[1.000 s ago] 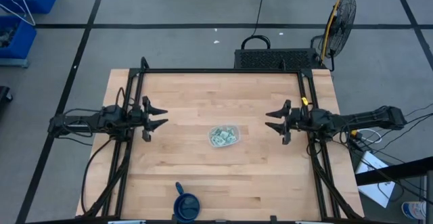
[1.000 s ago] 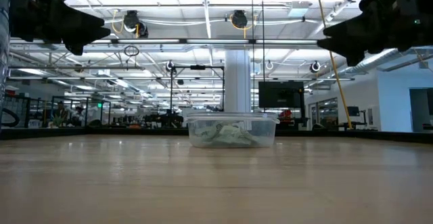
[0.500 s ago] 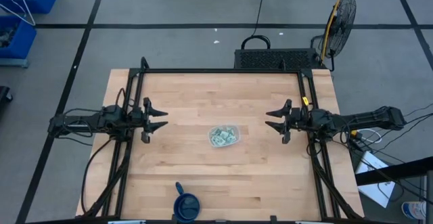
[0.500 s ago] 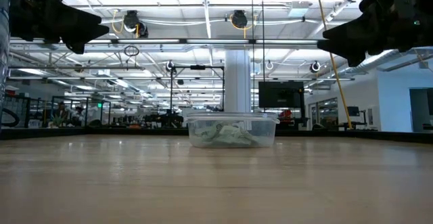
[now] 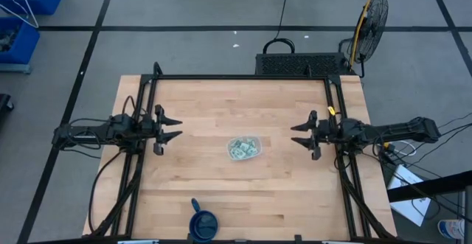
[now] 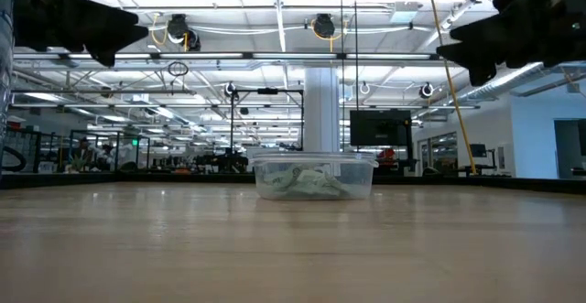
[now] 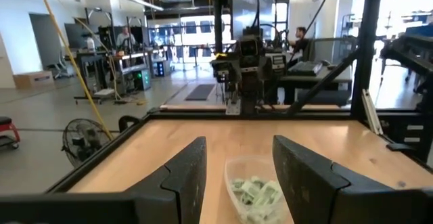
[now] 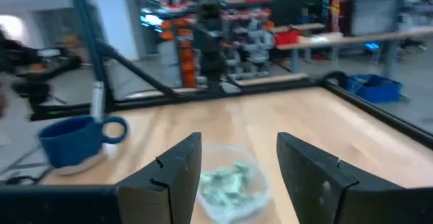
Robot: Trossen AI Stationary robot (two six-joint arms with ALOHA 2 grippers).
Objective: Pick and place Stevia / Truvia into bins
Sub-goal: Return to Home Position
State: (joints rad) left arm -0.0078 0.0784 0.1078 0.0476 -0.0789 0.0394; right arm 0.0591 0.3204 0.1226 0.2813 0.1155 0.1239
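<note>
The clear plastic tub (image 5: 244,147) rests flat on its base in the middle of the wooden table, and the pale green and white sachets (image 5: 240,150) lie heaped inside it; the low view shows the tub (image 6: 313,176) with the sachets (image 6: 307,182) behind its wall. My left gripper (image 5: 175,126) hovers open above the table's left side, pointing at the tub. My right gripper (image 5: 296,135) hovers open above the right side, facing it. Both wrist views look past open fingers at the tub (image 7: 256,189) (image 8: 229,178).
A dark blue cup (image 5: 203,224) stands at the table's near edge and shows in the right wrist view (image 8: 72,139). A black frame (image 5: 243,77) runs along the table's far and side edges. Bare wood (image 5: 243,185) surrounds the tub.
My right gripper has moved a little toward the table's near edge and right edge, staying open. The left arm, the tub and the sachets have kept still.
</note>
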